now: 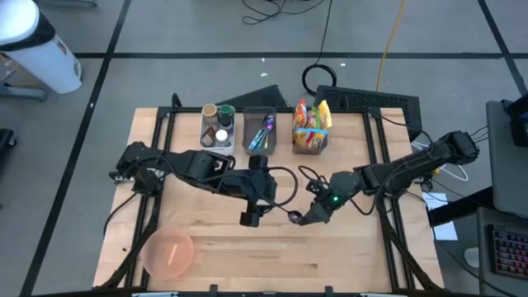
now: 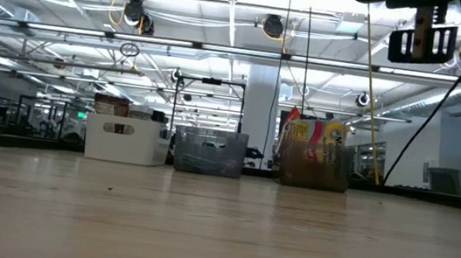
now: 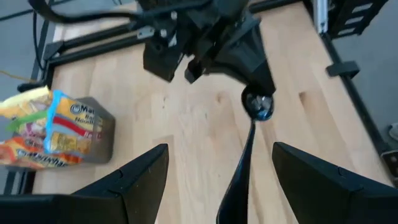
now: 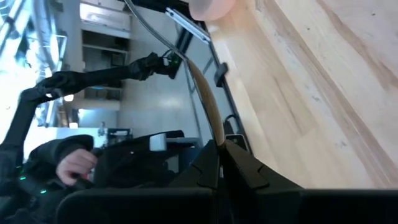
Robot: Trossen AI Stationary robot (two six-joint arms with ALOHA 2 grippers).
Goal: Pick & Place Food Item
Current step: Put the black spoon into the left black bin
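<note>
Right gripper point(image 1: 303, 218) clamped on a spoon point(image 1: 294, 217) mid-tabletop, left gripper point(image 1: 250, 216) spread wide just left of it, fingers point(image 3: 134, 177) flanking the handle, pink bowl point(image 1: 169, 252) near-left corner, snack bin point(image 1: 310, 128) far edge, bare wood point(image 1: 355, 256) between.

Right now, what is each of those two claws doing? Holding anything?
Left gripper: open, nothing held; a spoon handle points between its fingers.
Right gripper: shut on the spoon, held above the table.
</note>
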